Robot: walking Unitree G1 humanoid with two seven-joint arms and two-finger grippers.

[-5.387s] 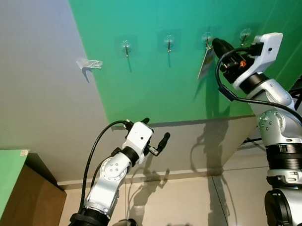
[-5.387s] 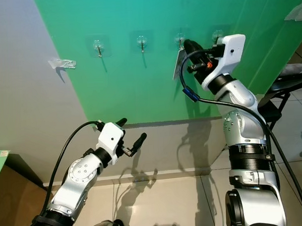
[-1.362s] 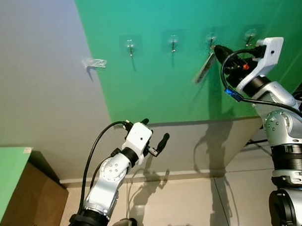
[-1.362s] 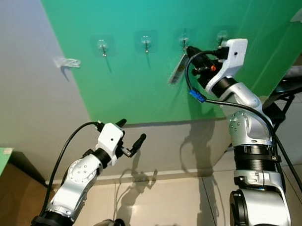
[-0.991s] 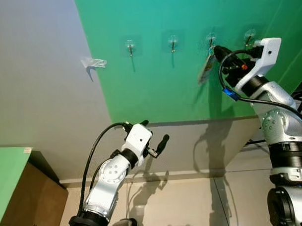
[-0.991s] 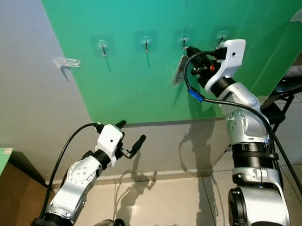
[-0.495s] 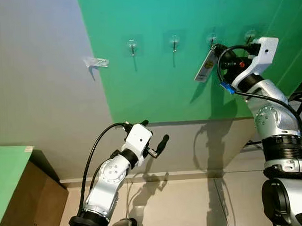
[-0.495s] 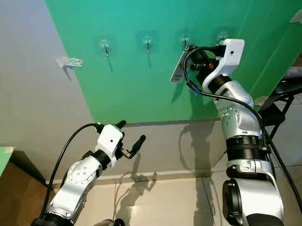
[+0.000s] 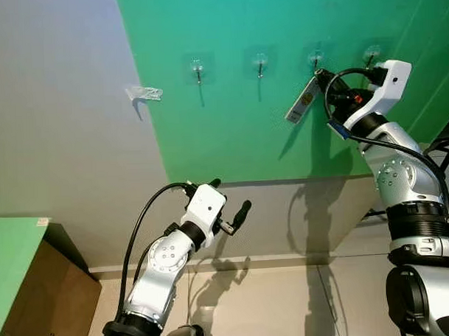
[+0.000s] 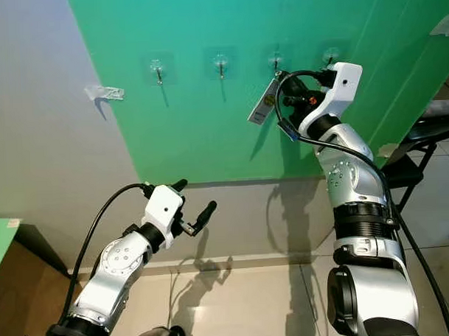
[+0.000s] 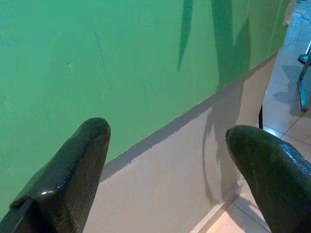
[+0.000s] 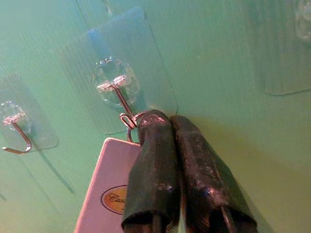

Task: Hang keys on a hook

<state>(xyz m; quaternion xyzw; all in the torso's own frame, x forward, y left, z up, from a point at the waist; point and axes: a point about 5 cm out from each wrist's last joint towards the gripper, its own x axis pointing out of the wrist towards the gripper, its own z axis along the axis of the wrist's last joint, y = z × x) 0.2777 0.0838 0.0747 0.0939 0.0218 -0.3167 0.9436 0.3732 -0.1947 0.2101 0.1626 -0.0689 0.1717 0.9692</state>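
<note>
Place: indoor room set up as a test corner
Wall: green panel [image 9: 229,101] over a grey wall [image 9: 61,144], at 12 o'clock
Fittings: row of clear adhesive hooks [image 9: 259,61] on the panel
Floor: glossy beige tiles [image 9: 288,298]
Clutter: cardboard box [image 9: 37,307] at 8 o'clock

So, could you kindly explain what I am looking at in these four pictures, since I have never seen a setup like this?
This is a humanoid robot with two silver arms, each ending in two long black fingers. The two wide pictures come from cameras in its head and show the same scene: a green wall panel with a row of four small clear stick-on hooks.

The right gripper is raised to the third hook from the left, fingers shut on a key ring with a white tag hanging below. The close-up from that arm's wrist shows the ring right at the hook's tip; whether it is on, I cannot tell.

The left gripper waits lower down, open and empty; its wrist camera looks at the wall.
</note>
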